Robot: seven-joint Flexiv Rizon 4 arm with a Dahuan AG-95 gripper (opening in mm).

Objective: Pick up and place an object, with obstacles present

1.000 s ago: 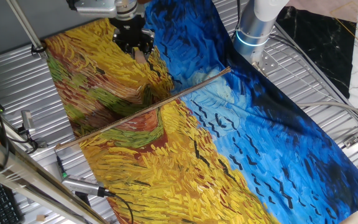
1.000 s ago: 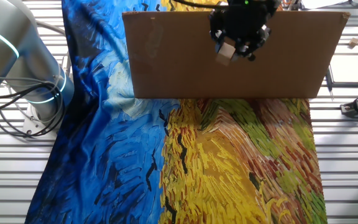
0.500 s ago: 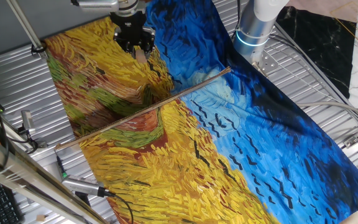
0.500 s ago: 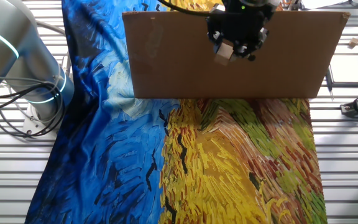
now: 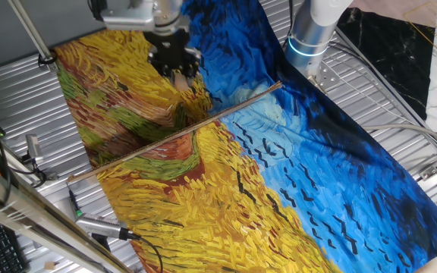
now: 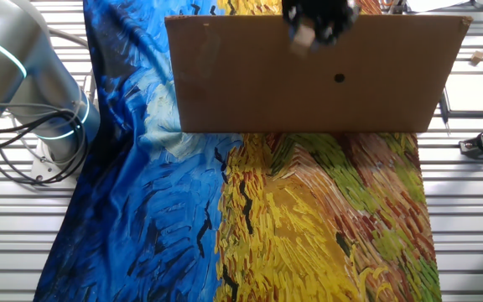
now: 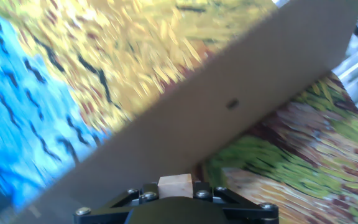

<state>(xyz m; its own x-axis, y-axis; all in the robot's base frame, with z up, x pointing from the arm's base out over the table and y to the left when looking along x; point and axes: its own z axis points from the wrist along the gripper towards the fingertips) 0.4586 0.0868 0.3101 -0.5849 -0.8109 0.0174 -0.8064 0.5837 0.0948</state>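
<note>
Here the gripper hangs above the painted cloth, jaws pinched on the pale wooden cube. The brown board stands upright across the cloth, seemingly just below the blurred hand.

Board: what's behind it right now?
The board hides most of the cloth beyond it. Only a strip of cloth and the gripper, shut on the cube, show near its top edge.
</note>
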